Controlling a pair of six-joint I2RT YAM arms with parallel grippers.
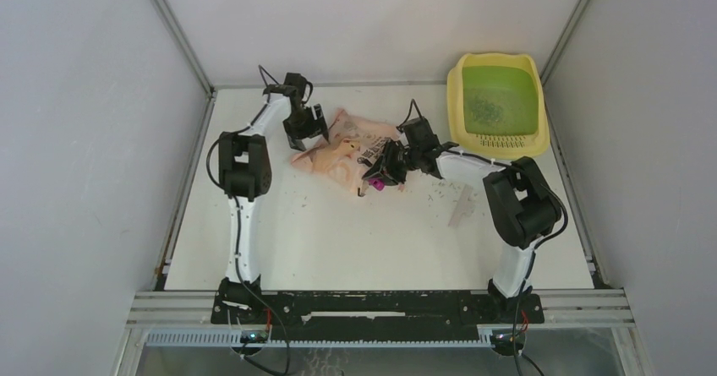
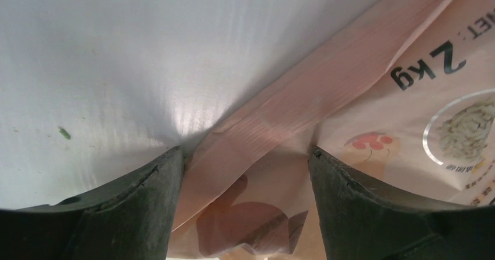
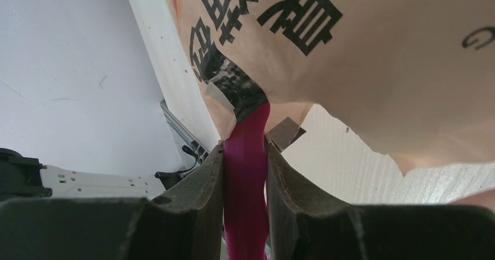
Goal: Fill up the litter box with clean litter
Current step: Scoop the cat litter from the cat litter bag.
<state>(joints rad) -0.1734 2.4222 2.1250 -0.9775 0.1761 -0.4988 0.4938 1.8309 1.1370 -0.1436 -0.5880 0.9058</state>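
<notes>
"Two pincers you have; how does each one stand?"

"My left pincer [image 2: 245, 155] is spread; its fingers [image 2: 134, 207] stand apart on both sides of the folded edge of the peach-pink bag [image 2: 408, 96], and this edge lies between them on the white table [image 2: 117, 49]; whether the fingers touch the bag, I cannot tell surely. My right pincer [image 3: 245, 149] is pressed together on the handle of the magenta scissors [image 3: 248, 155]; the scissors stand open at the torn edge of the bag, and their dark blades show there."

"And the litter box, where is it?"

"The litter box [image 1: 457, 97] sits in the far right corner of the table, well apart from both my pincers; its slotted yellow step is on the near edge, toward my right arm. Some litter [image 1: 486, 106] lies as a thin dark patch in the green basin, and the green bottom shows around it; a few granules lie also scattered on the table near my right arm."
</notes>
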